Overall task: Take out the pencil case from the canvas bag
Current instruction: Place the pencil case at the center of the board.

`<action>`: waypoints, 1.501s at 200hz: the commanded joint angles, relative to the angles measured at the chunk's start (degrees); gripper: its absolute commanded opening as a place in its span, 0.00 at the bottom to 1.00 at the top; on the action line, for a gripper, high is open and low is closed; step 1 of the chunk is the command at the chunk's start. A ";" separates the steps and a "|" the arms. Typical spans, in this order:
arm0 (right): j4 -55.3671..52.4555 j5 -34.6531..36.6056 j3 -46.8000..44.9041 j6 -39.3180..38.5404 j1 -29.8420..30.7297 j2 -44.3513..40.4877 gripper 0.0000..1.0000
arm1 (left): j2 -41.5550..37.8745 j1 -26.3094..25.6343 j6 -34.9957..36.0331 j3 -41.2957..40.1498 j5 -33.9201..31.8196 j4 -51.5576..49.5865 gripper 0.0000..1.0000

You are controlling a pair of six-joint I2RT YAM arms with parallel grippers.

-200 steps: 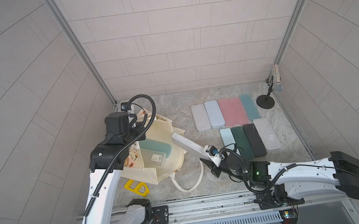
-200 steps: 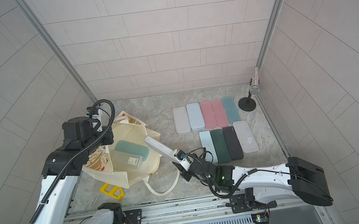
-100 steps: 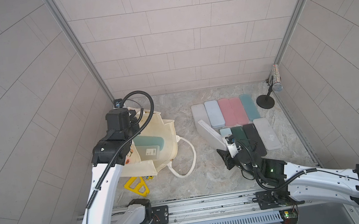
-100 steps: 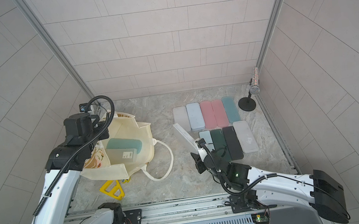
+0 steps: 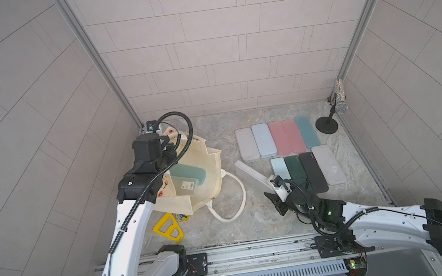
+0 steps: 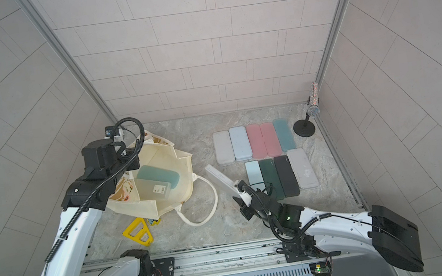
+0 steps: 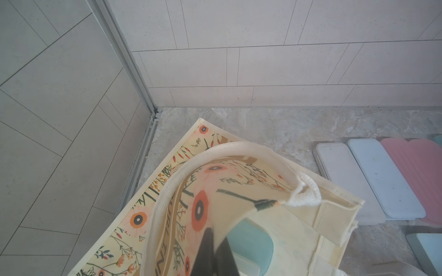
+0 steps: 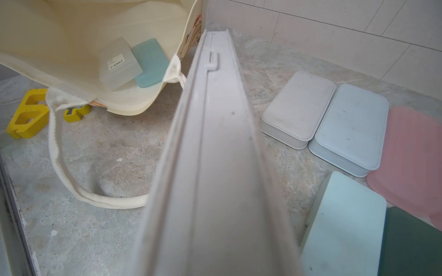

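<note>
The pale grey pencil case (image 5: 251, 173) is out of the canvas bag (image 5: 212, 171). It is held tilted over the bench (image 5: 256, 215), between the bag and the rows of cases (image 5: 278, 138). The right claw (image 5: 275, 186) clamps its near end, jaws narrowly parted. Inside the bag lie a teal case (image 6: 160, 173) and a clear case (image 6: 155, 192) with a barcode label (image 8: 115, 64), its print too small to read. The left claw (image 7: 212, 253) is fully closed, pinching the bag's printed wall. The dark lettering on the tan band (image 7: 167, 229) is not readable.

bright, soft, even light; faint shadows on the bench (image 5: 254, 227). both top views bow the wall tiles (image 5: 202, 45) at the edges. the white pencil case (image 8: 215, 191) blurs near the right wrist lens.
</note>
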 commanded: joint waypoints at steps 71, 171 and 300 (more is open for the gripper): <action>-5.01 18.57 4.10 -11.50 7.54 0.45 0.29 | -1.11 0.28 0.50 0.16 -4.44 5.13 0.00; -7.91 29.36 6.94 -5.57 12.27 5.30 0.27 | -1.18 0.33 0.40 -0.07 -4.16 5.20 0.00; 17.69 12.30 -0.52 38.51 5.60 18.29 0.22 | 1.74 0.23 -0.72 6.23 -12.16 1.58 0.00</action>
